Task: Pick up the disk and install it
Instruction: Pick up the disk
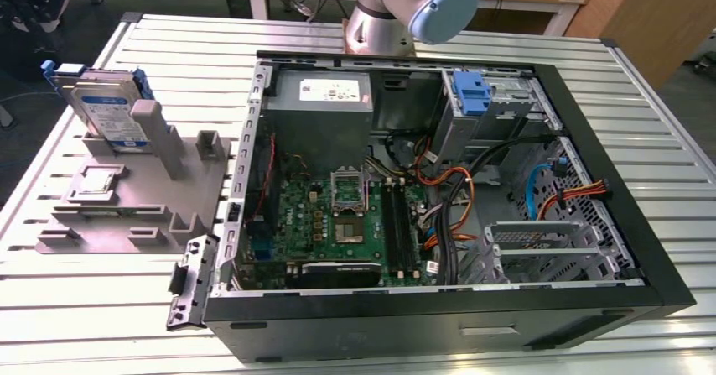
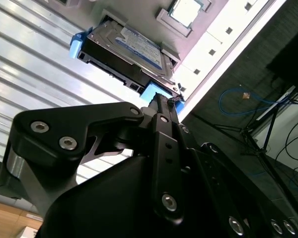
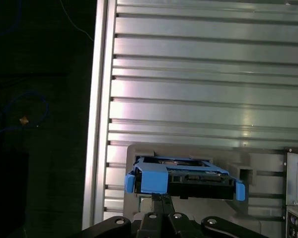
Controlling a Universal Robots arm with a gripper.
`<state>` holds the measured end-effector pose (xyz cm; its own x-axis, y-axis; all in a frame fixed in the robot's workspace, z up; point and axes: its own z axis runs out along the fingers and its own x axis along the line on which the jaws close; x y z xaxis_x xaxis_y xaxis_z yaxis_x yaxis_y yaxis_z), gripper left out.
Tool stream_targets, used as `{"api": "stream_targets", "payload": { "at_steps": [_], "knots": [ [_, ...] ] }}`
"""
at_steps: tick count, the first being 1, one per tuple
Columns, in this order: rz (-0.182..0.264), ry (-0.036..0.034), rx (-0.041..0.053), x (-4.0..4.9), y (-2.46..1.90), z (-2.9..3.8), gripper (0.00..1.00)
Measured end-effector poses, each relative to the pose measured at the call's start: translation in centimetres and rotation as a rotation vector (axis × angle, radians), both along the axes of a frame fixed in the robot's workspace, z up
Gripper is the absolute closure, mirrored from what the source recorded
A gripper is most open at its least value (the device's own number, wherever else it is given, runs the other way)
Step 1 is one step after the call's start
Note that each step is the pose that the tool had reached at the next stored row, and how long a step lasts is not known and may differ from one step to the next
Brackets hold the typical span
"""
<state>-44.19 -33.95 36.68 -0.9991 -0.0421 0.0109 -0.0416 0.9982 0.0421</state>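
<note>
— Claw (image 3: 161, 197) in the first wrist view: pinched narrow, empty, pointing at the disk (image 3: 188, 177). Why is the disk on edge?
— Its stand (image 1: 123, 199) props it upright on the table (image 1: 112, 325), well apart from the case (image 1: 626, 249) on the exterior view's left. Likely so a rail (image 3: 149, 179) faces up for gripping.
— The wrist views show that rail close. The exterior view adds the open case and its blue bracket (image 1: 474, 98).

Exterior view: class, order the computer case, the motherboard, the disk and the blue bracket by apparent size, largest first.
1. computer case
2. motherboard
3. disk, standing on the grey holder
4. blue bracket, clearly the smallest
</note>
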Motion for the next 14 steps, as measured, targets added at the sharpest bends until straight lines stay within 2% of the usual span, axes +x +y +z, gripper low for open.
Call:
{"api": "stream_targets", "payload": {
  "at_steps": [14],
  "knots": [
    [0.027,-0.0001,0.0000,0.00,0.00,0.00,0.90]
  ]
}}
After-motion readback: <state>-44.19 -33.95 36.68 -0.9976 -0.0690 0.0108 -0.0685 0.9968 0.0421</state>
